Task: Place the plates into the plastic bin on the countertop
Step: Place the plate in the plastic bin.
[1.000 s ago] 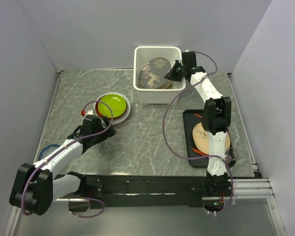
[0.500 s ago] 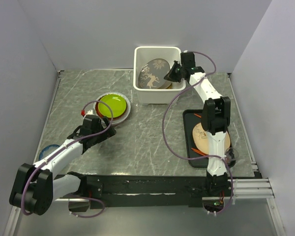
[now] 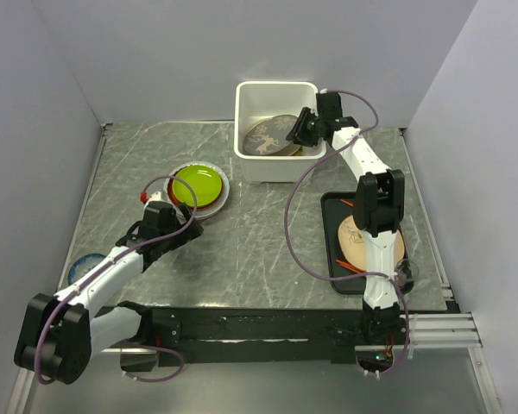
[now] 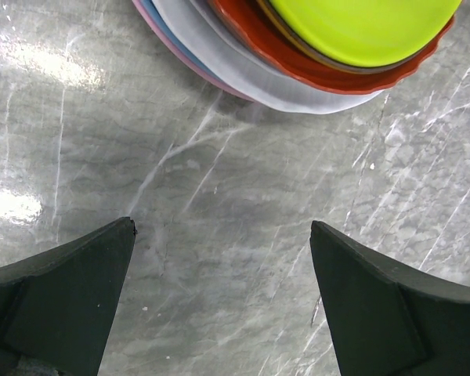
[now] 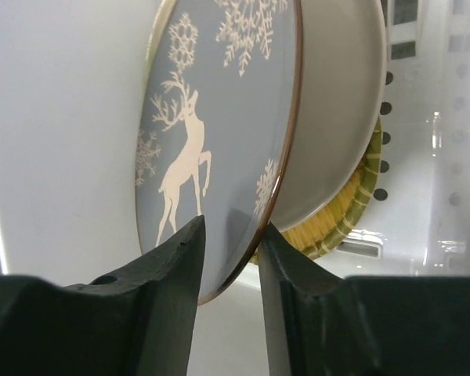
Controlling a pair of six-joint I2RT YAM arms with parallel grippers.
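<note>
grey-blue plate with a white deer and snowflakes [image 5: 211, 117] stands tilted on edge inside the plastic bin [image 3: 276, 86], at the upper centre of the top view. it leans on a cream plate [image 5: 337, 117], with a woven tan plate [image 5: 345, 211] behind that. the right gripper [image 5: 231, 235] reaches in over the bin's right rim, a finger on each side of the deer plate's lower rim. whether it is pinching the plate or has let go, i cannot tell.

the left gripper [image 4: 223, 235] is spread wide with nothing between its fingers, low over the countertop [image 3: 268, 233]. it sits just below a stack left of centre: lime green plate [image 4: 360, 27] on top, then a red-brown plate [image 4: 298, 66], a white plate [image 4: 243, 70] and a pink rim under it.

at the right a black tray [image 3: 328, 250] carries a tan plate [image 3: 358, 237]. a pale blue plate [image 3: 86, 263] lies at the far left.
</note>
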